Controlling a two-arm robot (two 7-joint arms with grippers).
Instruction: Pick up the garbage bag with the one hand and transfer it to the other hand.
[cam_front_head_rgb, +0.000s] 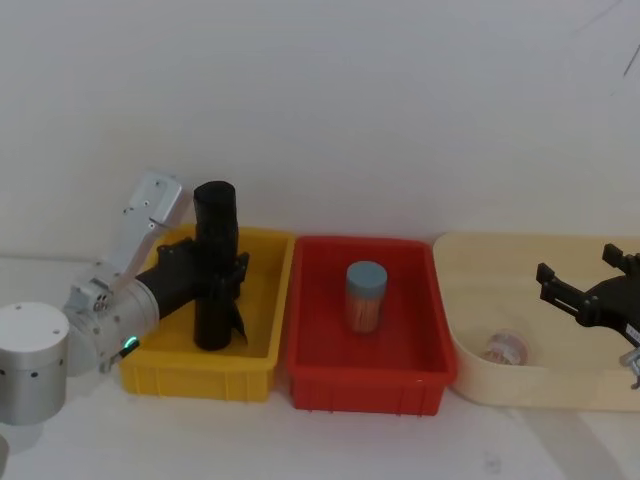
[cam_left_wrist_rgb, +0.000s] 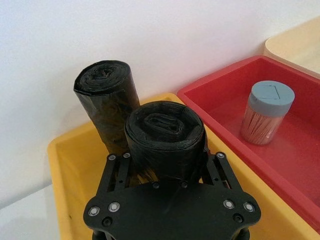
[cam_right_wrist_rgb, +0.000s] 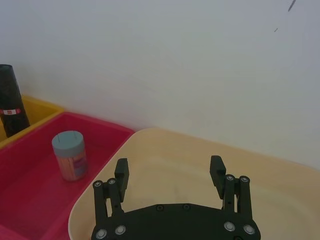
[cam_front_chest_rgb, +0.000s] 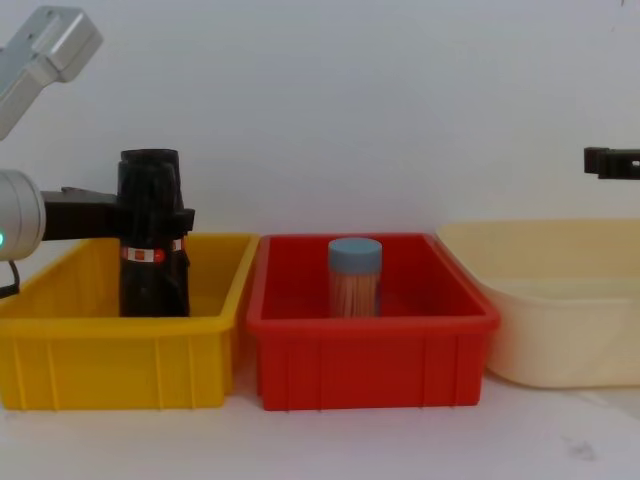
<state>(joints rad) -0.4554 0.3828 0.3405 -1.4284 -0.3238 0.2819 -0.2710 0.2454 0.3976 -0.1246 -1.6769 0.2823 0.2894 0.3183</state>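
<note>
Left gripper (cam_front_head_rgb: 218, 275): clamped on garbage bag (cam_left_wrist_rgb: 165, 136) in yellow bin (cam_front_head_rgb: 200, 375); right gripper (cam_right_wrist_rgb: 170, 172): fingers apart above beige tub (cam_front_head_rgb: 540, 385); risk: lift could topple second roll (cam_left_wrist_rgb: 102, 95) just beside.

Above the red bin (cam_front_head_rgb: 365, 378) the way is open but for the blue-lidded jar (cam_front_head_rgb: 366, 296) mid-bin, while a loose black roll (cam_left_wrist_rgb: 106, 102) stands just behind the held garbage bag (cam_left_wrist_rgb: 165, 135) in the yellow bin (cam_front_head_rgb: 200, 375).

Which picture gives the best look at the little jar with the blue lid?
The left wrist view: the jar is large, lid and sticks inside clear. Head and right wrist views show it small; the chest view shows it side-on, base hidden behind the red bin wall.
</note>
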